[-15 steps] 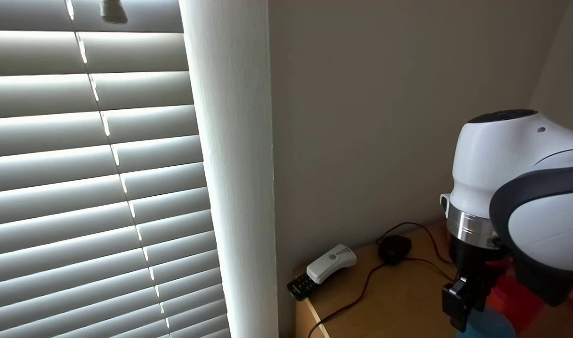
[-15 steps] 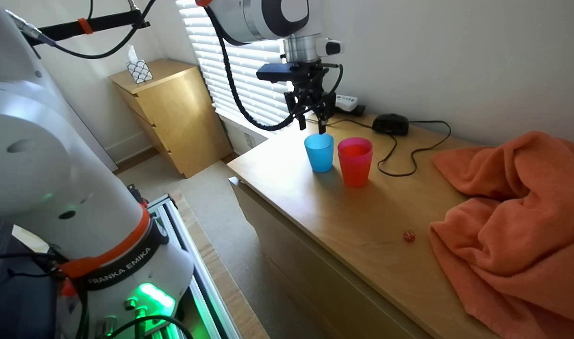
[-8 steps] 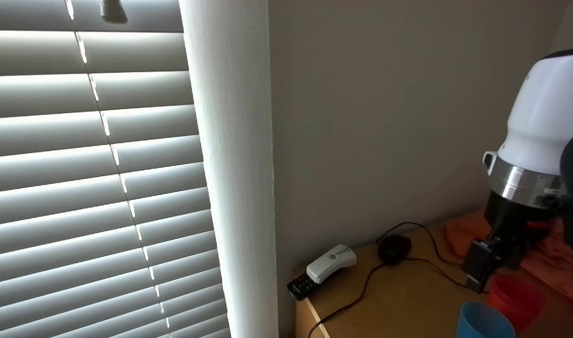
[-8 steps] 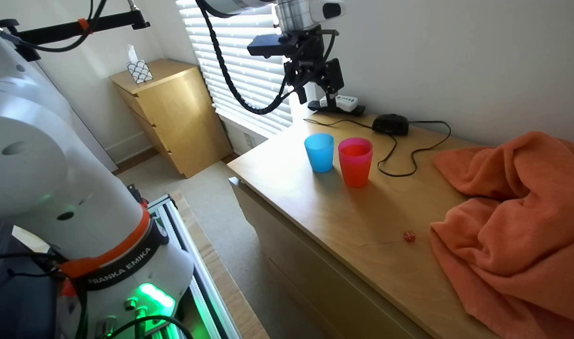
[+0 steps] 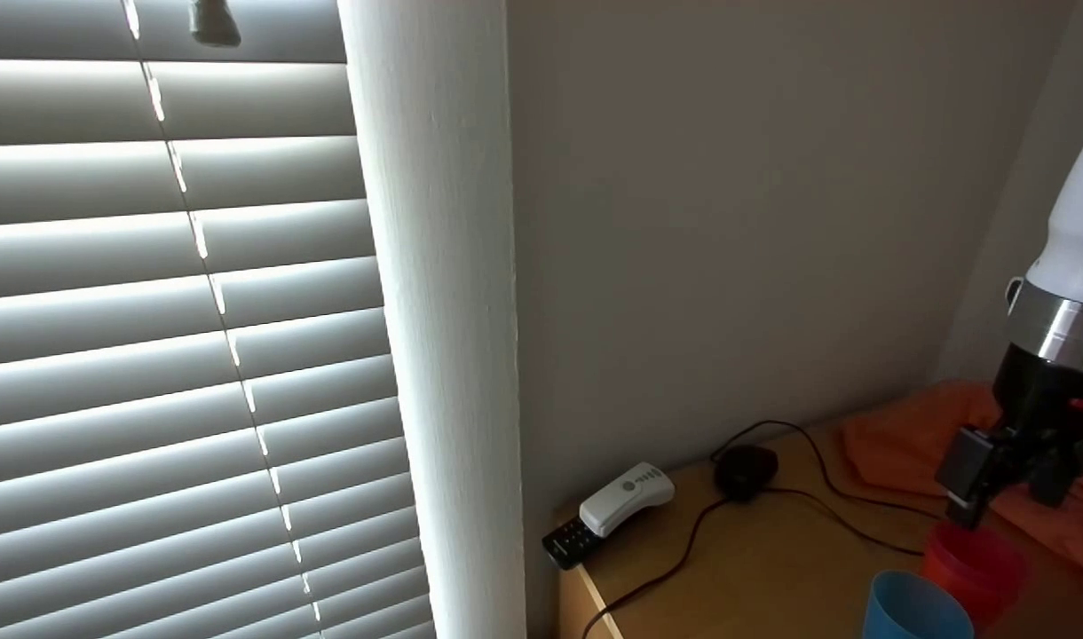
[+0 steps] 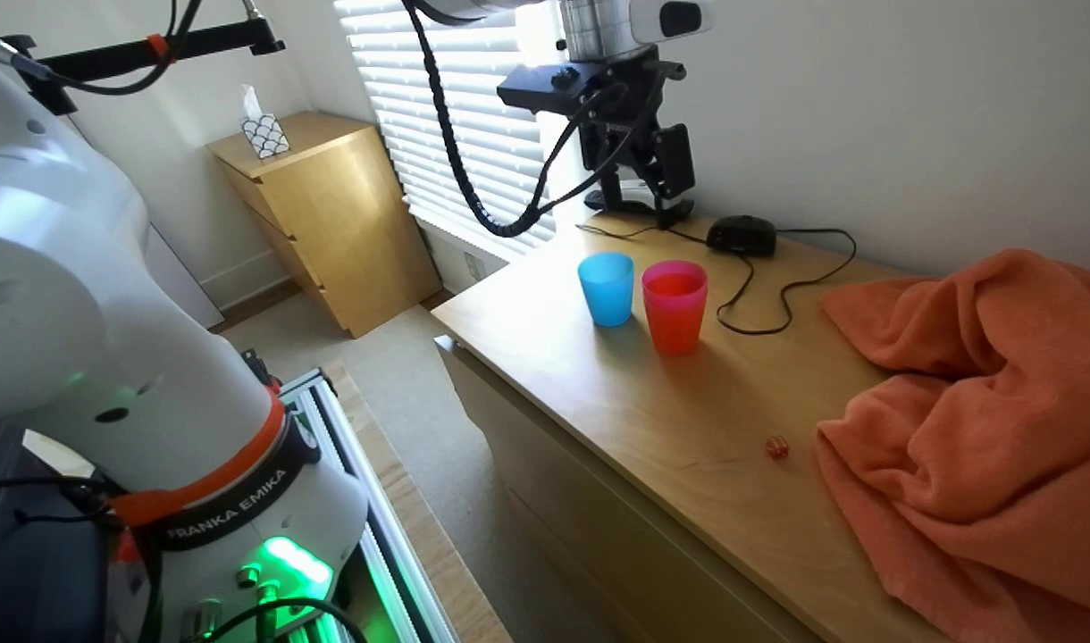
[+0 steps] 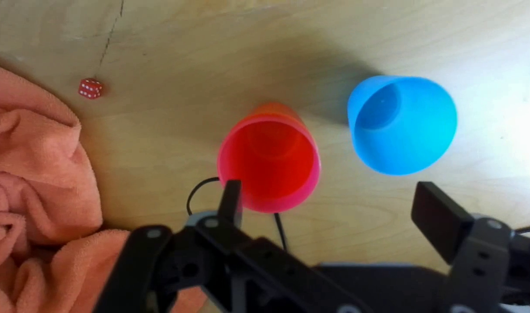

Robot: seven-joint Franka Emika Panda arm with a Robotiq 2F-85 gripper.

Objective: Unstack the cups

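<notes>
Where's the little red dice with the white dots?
In the wrist view, the small red cube-shaped die with white dots sits at the upper left on the flat light-wood surface, just right of the crumpled orange cloth.

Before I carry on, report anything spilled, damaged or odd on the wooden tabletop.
One oddity: a thin dark line, perhaps a scratch, crosses the grain of the pale wooden tabletop near the small red white-dotted die. The blue plastic cup and red plastic cup both stand upright; no spill shows.
</notes>
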